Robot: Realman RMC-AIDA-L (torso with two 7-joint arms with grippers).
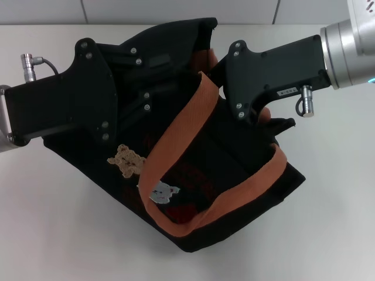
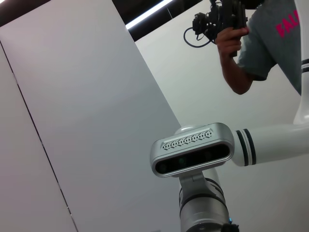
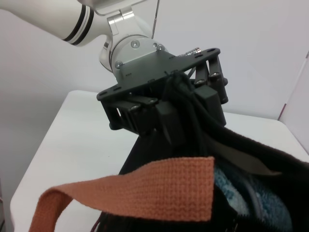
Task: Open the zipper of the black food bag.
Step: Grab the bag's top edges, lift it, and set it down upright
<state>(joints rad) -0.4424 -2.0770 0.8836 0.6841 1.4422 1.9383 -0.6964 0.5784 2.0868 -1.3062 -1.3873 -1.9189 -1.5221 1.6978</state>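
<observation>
The grippers hold up the black food bag (image 1: pixel 234 175) over the middle of the white table. Its long axis runs diagonally, from far left toward near right in the head view, with the top edge turned away toward the grippers. One orange-brown handle loops across the front, beside two small bear patches (image 1: pixel 126 159). Through the parted top, something blue-grey (image 3: pixel 236 188) shows inside. The left gripper (image 3: pixel 186 108) has its fingers clamped on the bag's top-edge fabric. The right gripper (image 1: pixel 225 73) reaches the same edge; its fingers are closed. The zipper is not discernible.
</observation>
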